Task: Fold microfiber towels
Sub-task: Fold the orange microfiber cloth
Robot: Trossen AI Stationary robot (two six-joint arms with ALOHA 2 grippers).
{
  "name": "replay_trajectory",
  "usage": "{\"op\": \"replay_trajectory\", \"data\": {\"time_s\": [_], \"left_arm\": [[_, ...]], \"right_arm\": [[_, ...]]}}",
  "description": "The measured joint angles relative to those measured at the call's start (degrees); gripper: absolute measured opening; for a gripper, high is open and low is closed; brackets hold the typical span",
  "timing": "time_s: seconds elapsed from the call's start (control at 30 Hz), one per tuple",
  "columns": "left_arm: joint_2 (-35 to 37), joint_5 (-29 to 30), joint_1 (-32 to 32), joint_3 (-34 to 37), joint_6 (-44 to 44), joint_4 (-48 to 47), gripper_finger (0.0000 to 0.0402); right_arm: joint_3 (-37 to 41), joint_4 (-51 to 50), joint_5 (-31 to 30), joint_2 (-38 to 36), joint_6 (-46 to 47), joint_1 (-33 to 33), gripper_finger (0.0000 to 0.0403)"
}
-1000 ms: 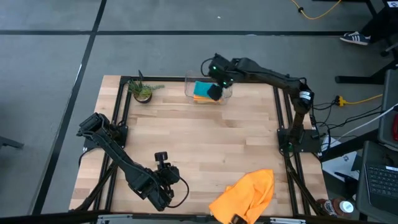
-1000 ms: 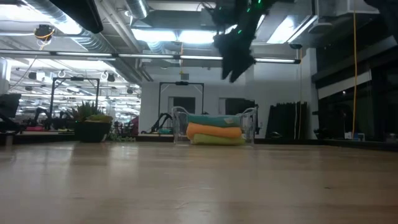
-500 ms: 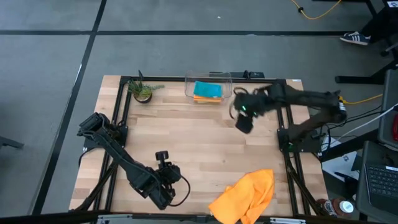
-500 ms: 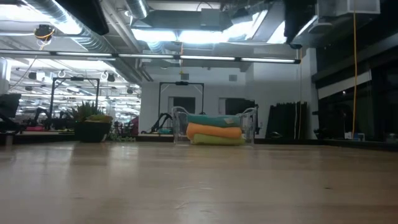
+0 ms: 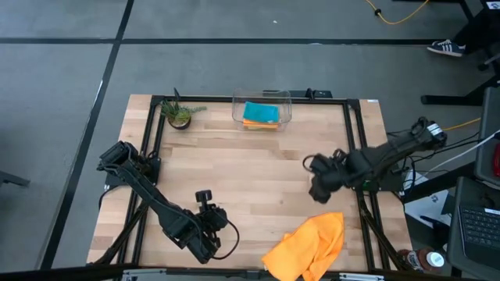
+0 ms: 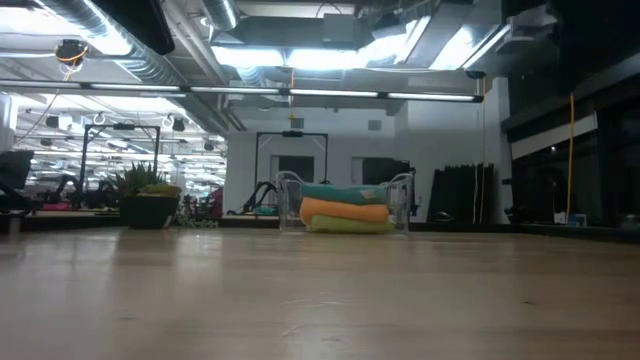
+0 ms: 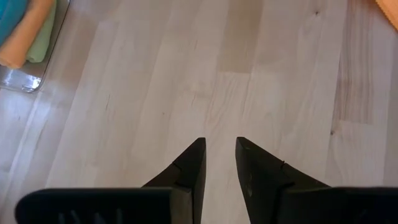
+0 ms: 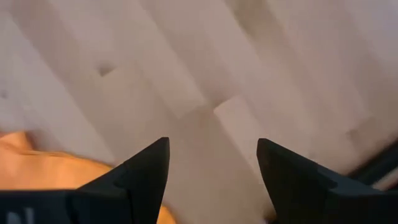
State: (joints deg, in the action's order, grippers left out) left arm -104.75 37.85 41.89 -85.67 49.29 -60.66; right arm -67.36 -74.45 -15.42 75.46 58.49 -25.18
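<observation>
Towels: one orange towel (image 5: 308, 243) lies crumpled at the lower middle-right, not yet folded. Three folded ones sit in the clear bin (image 5: 262, 114), top middle. Right gripper (image 5: 322, 190), fingers spread, hangs just above the crumpled towel, likely to grab it. Left gripper (image 7: 220, 163), fingers slightly apart, waits lower left.

light: bright, even overhead | ceiling strips glare, low view | right wrist view motion-blurred

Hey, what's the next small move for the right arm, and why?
Probably lower the right hand onto the loose orange towel at the table's near edge. Its fingers are open and empty, just short of the crumpled, unfolded towel; three folded towels already sit in the bin.
</observation>
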Motion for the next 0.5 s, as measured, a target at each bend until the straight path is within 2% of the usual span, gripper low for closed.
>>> {"op": "replay_trajectory", "data": {"time_s": [0.27,0.5], "left_arm": [[0.0,0.0,0.0,0.0,0.1,0.0,0.0081],[0.0,0.0,0.0,0.0,0.1,0.1,0.0079]], "right_arm": [[1.2,10.9,0.4,5.4,4.5,-11.8,0.0232],[1.2,17.4,2.3,12.3,12.4,-17.7,0.0222]]}}
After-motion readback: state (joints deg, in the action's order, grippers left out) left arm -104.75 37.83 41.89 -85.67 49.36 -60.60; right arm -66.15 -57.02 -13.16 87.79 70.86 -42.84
